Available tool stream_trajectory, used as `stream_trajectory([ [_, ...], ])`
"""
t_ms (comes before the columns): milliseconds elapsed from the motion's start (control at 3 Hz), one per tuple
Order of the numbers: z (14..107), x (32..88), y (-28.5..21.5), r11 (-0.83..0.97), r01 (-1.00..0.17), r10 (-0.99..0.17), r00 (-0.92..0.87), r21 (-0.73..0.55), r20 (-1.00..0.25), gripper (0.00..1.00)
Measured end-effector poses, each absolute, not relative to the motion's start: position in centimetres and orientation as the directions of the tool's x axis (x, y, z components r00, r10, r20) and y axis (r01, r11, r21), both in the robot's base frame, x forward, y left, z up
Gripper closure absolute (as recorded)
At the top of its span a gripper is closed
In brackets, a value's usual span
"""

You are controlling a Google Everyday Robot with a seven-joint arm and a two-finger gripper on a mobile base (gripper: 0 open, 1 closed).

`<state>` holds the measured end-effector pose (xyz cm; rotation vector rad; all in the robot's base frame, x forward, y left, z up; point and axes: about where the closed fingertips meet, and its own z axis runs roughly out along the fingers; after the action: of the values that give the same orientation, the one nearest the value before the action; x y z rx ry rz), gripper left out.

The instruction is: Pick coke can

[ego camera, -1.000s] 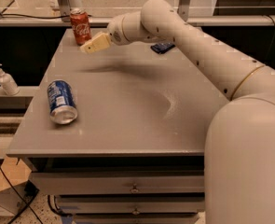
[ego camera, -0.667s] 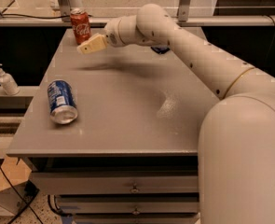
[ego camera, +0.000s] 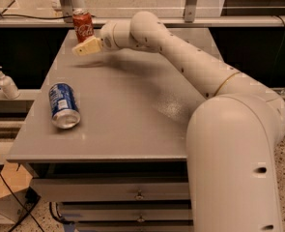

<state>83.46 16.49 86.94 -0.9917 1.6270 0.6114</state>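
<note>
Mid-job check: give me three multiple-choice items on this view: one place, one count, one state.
1. Where does the coke can stand? A) at the table's far edge B) at its near edge C) on the floor
2. How many drink cans are on the table? A) one B) two C) three
3. How is the blue and white can posed? A) upright B) crushed flat C) on its side
Answers: 1 A, it stands by the far rail, the gripper close in front; 2 B, one red, one blue; 3 C, its silver end faces the camera.
</note>
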Motion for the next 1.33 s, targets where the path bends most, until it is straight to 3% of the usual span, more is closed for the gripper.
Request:
stream_trajectory([
  [1000,86.1,87.3,19.5,0.542,-0.836,-0.263,-0.067,-0.09,-0.963,0.0],
  [1333,86.1,88.2,19.9,0.552,-0.83,-0.237,-0.07,-0.075,-0.969,0.17],
])
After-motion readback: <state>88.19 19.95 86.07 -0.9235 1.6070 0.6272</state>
